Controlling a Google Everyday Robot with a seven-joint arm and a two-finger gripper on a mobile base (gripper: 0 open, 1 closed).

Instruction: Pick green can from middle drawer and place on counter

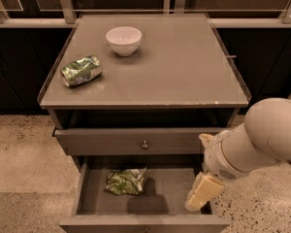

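Down in the middle drawer (169, 194), which stands pulled out, lies one green can (126, 181), crumpled and flattish, left of centre on the drawer floor. One more drawer sits above, the upper drawer (106, 142), with a single round knob (144, 144) on its front. On the tabletop (184, 67) stand two things: one white bowl (123, 40) toward the back and one green can (81, 71) near the left edge, the two well apart. One white arm (262, 140) reaches in from the right, bent downward at the wrist. Its gripper (200, 199) points down into the drawer's right front corner, apart from the green can and holding nothing; it is spread wide open.
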